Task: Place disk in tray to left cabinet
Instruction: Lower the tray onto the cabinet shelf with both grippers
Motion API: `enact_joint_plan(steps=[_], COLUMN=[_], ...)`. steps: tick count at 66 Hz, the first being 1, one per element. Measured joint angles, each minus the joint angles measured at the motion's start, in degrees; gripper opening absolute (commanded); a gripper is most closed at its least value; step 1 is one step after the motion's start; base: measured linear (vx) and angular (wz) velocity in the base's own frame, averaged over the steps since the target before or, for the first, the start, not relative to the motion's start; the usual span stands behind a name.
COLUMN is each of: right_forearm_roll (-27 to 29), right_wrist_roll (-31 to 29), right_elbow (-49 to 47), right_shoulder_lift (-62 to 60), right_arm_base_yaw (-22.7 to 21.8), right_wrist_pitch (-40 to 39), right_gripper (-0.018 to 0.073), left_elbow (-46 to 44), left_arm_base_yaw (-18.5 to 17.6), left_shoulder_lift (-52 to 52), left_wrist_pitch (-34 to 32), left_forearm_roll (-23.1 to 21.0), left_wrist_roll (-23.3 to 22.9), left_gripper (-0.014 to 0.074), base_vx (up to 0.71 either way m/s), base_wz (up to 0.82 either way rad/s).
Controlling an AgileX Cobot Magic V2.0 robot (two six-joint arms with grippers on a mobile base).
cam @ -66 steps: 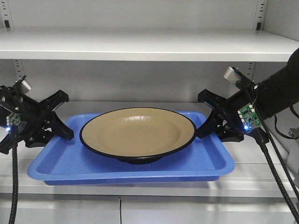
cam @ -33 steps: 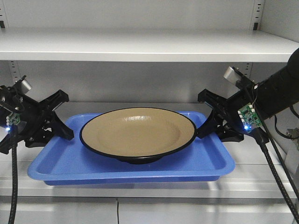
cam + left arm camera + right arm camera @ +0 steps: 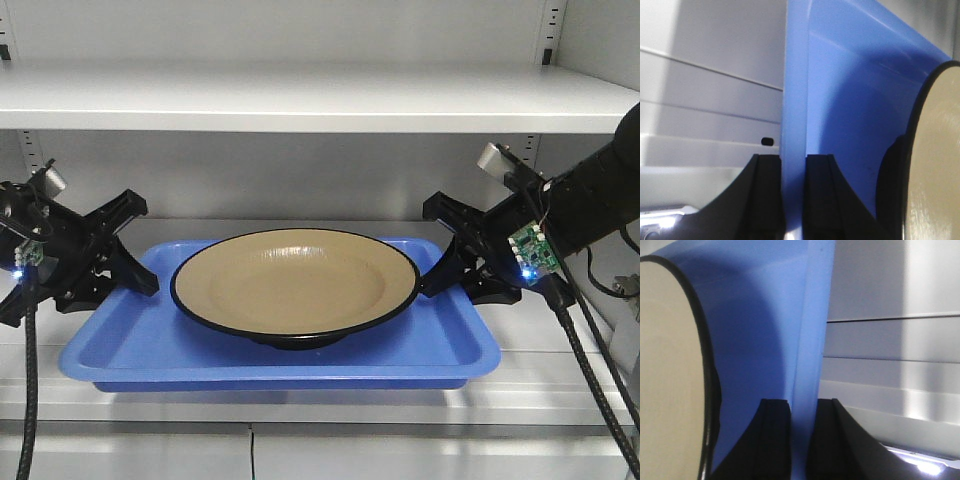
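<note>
The tray (image 3: 130, 360) is gripped at each short rim, by the left hand (image 3: 125, 262) and the right hand (image 3: 448, 262), each closed tight on the rim, presumably so it is kept level. The disk (image 3: 295, 285) is seated centrally in it. Behind, the left cabinet (image 3: 300, 100) is seen, its grey shelf beneath the tray.

Glossy tan disk (image 3: 295, 285) with a black rim sits upright mid blue tray (image 3: 150, 355), which looks level, held above the grey left cabinet (image 3: 300, 100) shelf.
</note>
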Motion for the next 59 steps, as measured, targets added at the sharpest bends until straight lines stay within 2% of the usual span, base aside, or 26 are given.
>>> enact_joint_plan(steps=[16, 27, 43, 51, 59], right_forearm_roll=[-3.77, -5.21, -5.13, -3.53, -2.41], right_wrist_roll=[-0.9, -1.37, -5.47, -7.29, -8.63], right_elbow=[0.05, 0.05, 0.1, 0.1, 0.1], right_shoulder_lift=[0.2, 3.27, 8.6, 10.73, 12.95], right_arm_base_yaw=[0.24, 1.21, 2.87, 2.87, 2.98], right_wrist_pitch=[-1.37, -3.15, -14.51, -19.09, -22.98], right_gripper=[-0.0004, -0.0004, -0.0004, -0.0004, -0.0004], left_elbow=[-0.05, -0.05, -0.05, -0.05, -0.05], left_arm_base_yaw=[-0.29, -0.37, -0.37, -0.37, -0.46], left_shoulder_lift=[2.24, 5.23, 7.8, 9.88, 11.95], left_wrist_pitch=[-0.81, -2.11, -10.0, -14.35, -20.14], left_forearm_roll=[-2.06, -1.73, 1.27, 1.45, 0.71], left_wrist_roll=[2.69, 3.86, 5.7, 6.4, 9.5], left_gripper=[0.0, 0.0, 0.0, 0.0, 0.0001], base_vx=[0.0, 0.0, 0.0, 0.0, 0.0], base_wz=[0.0, 0.0, 0.0, 0.0, 0.0])
